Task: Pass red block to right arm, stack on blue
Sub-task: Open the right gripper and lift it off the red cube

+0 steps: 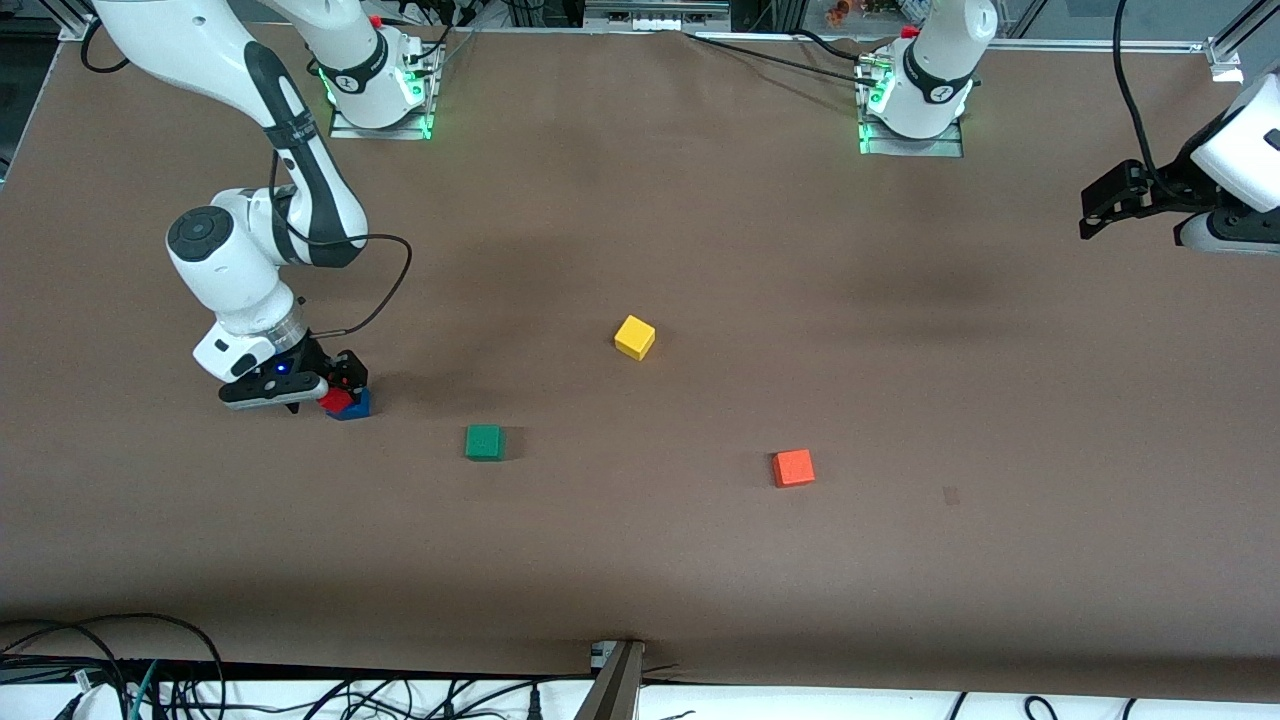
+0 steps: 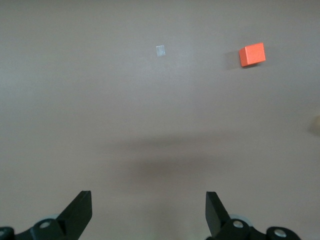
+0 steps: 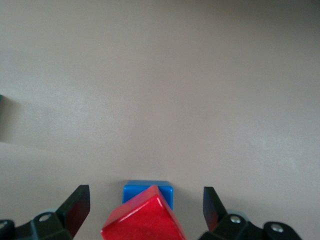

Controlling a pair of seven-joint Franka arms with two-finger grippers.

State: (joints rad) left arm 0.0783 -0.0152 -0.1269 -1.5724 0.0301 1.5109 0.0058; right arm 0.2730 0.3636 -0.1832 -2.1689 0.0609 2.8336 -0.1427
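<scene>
we see the right gripper [image 1: 335,385] low at the table's [image 1: 640,560] right-arm end, fingers spread clear of the red block [image 1: 337,400], which sits tilted on the blue [image 1: 355,405]. between 2 and 4 o'clock from it lie the green cube [image 1: 484,442], yellow cube [image 1: 634,337] and orange cube [image 1: 793,467]. the left gripper [image 2: 149,212] waits aloft, released.

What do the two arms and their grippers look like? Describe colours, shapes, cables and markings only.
Both arms are glossy white with black joint bands; their bases glow green. The right arm has a silver wrist ring, a blue light, a looping black cable and a black right gripper. The left gripper is black, on a white wrist trailing a black cable.
</scene>
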